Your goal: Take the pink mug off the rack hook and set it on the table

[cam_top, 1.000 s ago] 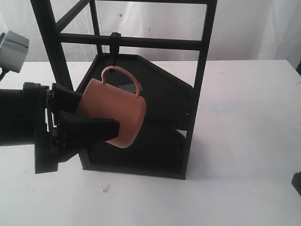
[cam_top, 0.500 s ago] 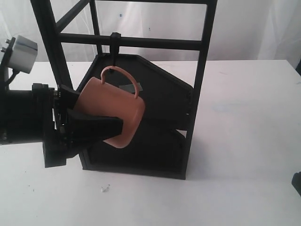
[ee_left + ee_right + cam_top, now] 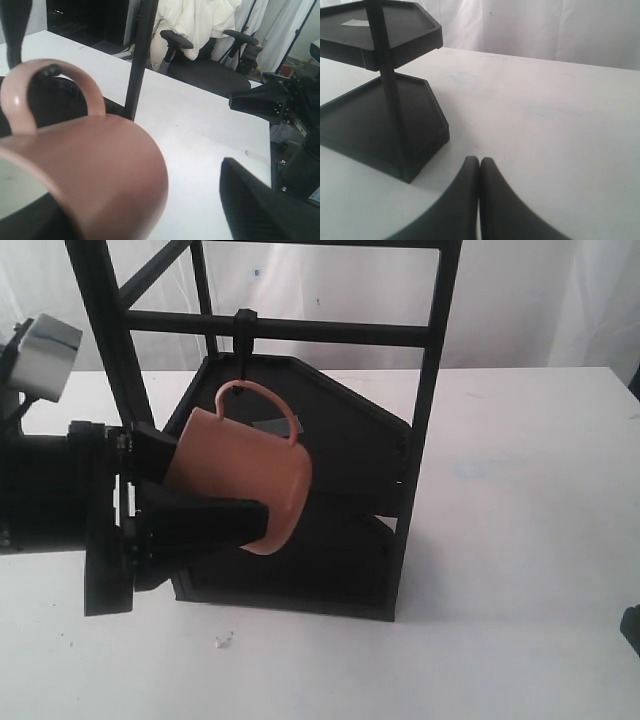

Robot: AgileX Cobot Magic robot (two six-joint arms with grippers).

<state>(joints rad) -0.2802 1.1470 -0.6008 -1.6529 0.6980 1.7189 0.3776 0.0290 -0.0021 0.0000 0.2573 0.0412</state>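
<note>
The pink mug hangs tilted by its loop handle from the rack hook on a crossbar of the black rack. My left gripper reaches in from the left and is open, with one finger above and behind the mug and the other finger below and in front of it. In the left wrist view the mug fills the left side, the hook sits inside its handle, and a gap shows between the mug and one black finger. My right gripper is shut and empty, low over the table.
The rack's two black angular shelves stand on the table behind and below the mug. A rack post rises just past the mug. A small clear scrap lies on the table in front of the rack. Beyond the table edge stands a black office chair.
My left gripper has slid a little further right along the mug, its lower finger now reaching low across the front of the mug. The mug swayed slightly and still hangs on the hook.
</note>
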